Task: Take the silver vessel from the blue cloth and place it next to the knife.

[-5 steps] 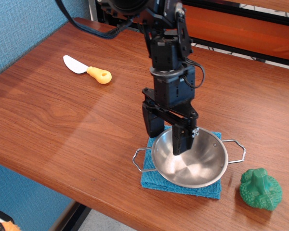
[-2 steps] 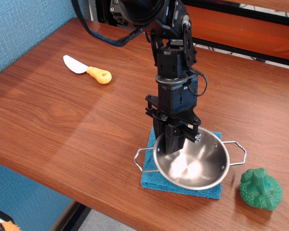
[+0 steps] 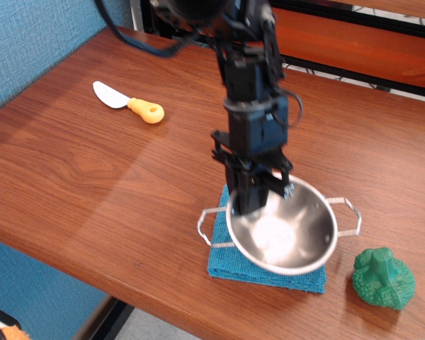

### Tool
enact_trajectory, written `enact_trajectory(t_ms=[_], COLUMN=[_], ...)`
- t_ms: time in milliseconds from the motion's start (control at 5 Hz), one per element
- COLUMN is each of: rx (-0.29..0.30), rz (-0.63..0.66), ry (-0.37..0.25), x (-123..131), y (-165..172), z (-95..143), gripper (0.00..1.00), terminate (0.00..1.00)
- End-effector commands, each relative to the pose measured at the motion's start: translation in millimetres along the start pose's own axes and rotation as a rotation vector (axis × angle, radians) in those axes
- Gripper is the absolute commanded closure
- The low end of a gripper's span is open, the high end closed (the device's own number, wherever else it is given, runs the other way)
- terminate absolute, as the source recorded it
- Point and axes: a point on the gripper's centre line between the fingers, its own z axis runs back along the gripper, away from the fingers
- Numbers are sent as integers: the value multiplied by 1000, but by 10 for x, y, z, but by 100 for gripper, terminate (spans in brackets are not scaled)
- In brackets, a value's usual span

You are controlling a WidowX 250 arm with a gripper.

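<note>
The silver vessel point(image 3: 287, 230) is a shiny steel bowl with two wire loop handles. It hangs tilted just above the blue cloth point(image 3: 230, 263), which lies near the table's front edge. My gripper point(image 3: 253, 202) is shut on the bowl's far-left rim and holds it. The bowl hides most of the cloth. The knife point(image 3: 128, 101), white blade and yellow-orange handle, lies far off at the back left of the table.
A green knobbly toy vegetable point(image 3: 383, 278) sits just right of the cloth, near the front edge. The brown wooden table point(image 3: 92, 184) has a blue wall at the left and a black and orange frame behind it.
My gripper closed on the bowl's rim. The bowl then tipped up and rose slightly off the cloth. The image is a little blurred by this motion.
</note>
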Motion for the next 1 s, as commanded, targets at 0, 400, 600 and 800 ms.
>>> enact_trajectory(t_ms=[0, 400, 600, 800], rx=[-50, -19, 10, 23], rz=[7, 179, 228, 271], ry=[-120, -141, -126, -113], x=[32, 16, 207, 341], y=[37, 483, 734, 1034], z=[470, 537, 514, 453], gripper=[100, 100, 100, 100], terminate=[0, 0, 0, 0])
